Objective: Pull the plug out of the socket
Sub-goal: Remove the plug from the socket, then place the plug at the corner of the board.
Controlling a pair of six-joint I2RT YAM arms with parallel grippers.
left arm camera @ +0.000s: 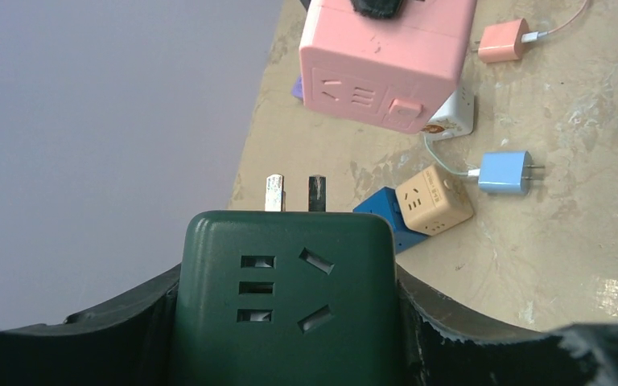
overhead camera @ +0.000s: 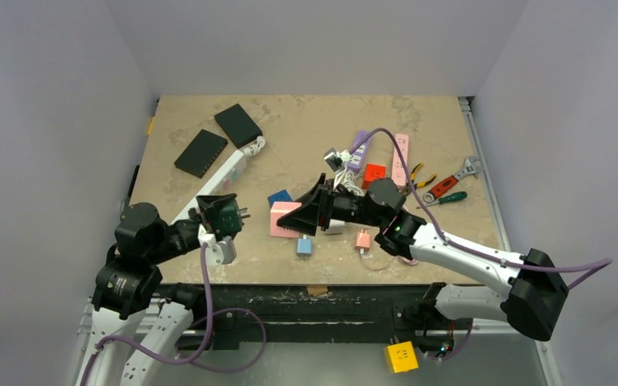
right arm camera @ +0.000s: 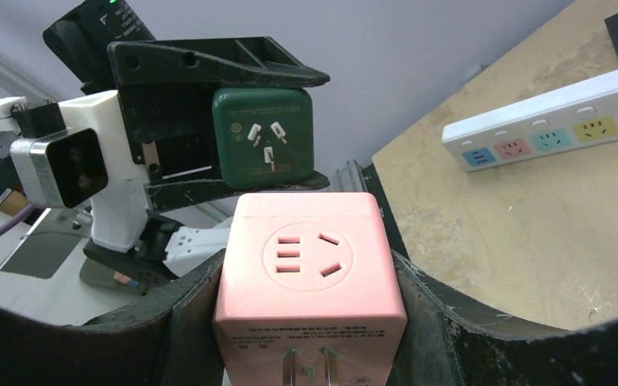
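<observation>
Now the left gripper [overhead camera: 222,214] is clamping the green plug [left arm camera: 286,297], its prongs [left arm camera: 273,193] aiming ahead across a gap at the pink socket [right arm camera: 310,273], which the right gripper [overhead camera: 294,215] is clamping.

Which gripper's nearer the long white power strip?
Left. The left gripper, holding a dark green cube socket, sits beside the white power strip at its near end; the right gripper, holding a pink cube socket, is farther right, mid-table.

Left pincer [overhead camera: 230,215]: green cube [overhead camera: 225,219], right pincer [overhead camera: 290,219]: pink cube [overhead camera: 277,224]
</observation>
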